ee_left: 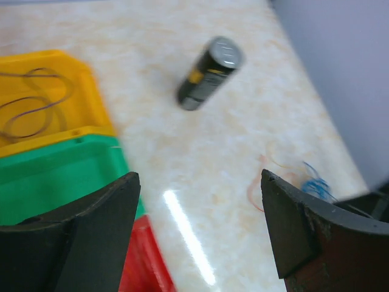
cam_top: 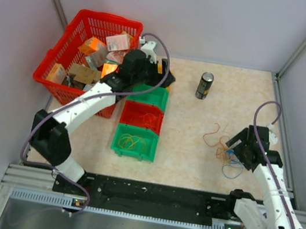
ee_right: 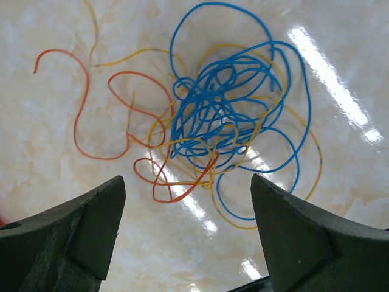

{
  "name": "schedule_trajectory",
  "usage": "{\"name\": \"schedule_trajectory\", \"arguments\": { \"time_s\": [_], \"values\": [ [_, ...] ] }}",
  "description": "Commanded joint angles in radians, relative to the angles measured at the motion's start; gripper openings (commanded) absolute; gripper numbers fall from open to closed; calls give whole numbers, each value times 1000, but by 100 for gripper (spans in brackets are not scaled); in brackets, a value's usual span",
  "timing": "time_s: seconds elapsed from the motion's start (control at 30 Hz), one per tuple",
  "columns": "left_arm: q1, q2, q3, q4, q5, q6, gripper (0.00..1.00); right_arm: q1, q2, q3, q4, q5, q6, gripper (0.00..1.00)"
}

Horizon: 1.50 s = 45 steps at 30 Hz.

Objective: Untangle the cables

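Now | glossy marbled table (cam_top: pixel 185 133) | grey walls (cam_top: pixel 216 19) | left gripper (ee_left: pixel 197 176), right gripper (ee_right: pixel 187 179) spread | cables (ee_right: pixel 225 109) tangled

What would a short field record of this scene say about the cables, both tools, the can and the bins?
cables: orange, blue and yellow wires, tangled
right tool: open, above the tangle, holding nothing
left tool: open, empty
can: upright, apart from the tangle
nearest green bin: holds yellowish loops
yellow bin: holds a looped dark wire
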Motion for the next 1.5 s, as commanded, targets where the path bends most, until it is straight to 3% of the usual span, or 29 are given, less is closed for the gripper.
{"name": "schedule_trajectory", "arguments": {
  "time_s": [0.0, 0.13, 0.23, 0.33, 0.4, 0.7, 0.9, 1.0, 1.17, 1.47],
  "values": [
    [-143, -72, -85, 93, 136, -14, 85, -29, 5, -18, 56, 177, 64, 83],
    [-308, -83, -155, 96, 113, 17, 82, -144, 77, -80, 148, 78, 55, 76],
    [-402, -73, -195, 128, 113, -2, 77, -153, 126, -114, 248, 12, -1, 67],
    [-468, -28, -197, 133, 115, -38, 75, -146, 203, -121, 319, -145, -49, 27],
    [-491, -1, -197, 145, 119, -60, 75, -109, 229, -132, 349, -217, -46, 20],
    [-505, 60, -200, 111, 80, -95, 78, 169, 117, -259, 497, -410, 142, 9],
    [-524, 108, -205, 81, 76, -98, 66, 172, 117, -256, 520, -443, 138, 8],
    [-537, 141, -197, 70, 61, -62, 51, 170, 128, -256, 535, -470, 129, 8],
    [-547, 201, -162, 27, 49, 7, 38, 172, 131, -256, 533, -473, 110, 9],
    [-548, 194, -186, -2, -51, -8, 43, 170, 136, -259, 533, -470, 103, 9]
  ]
}}
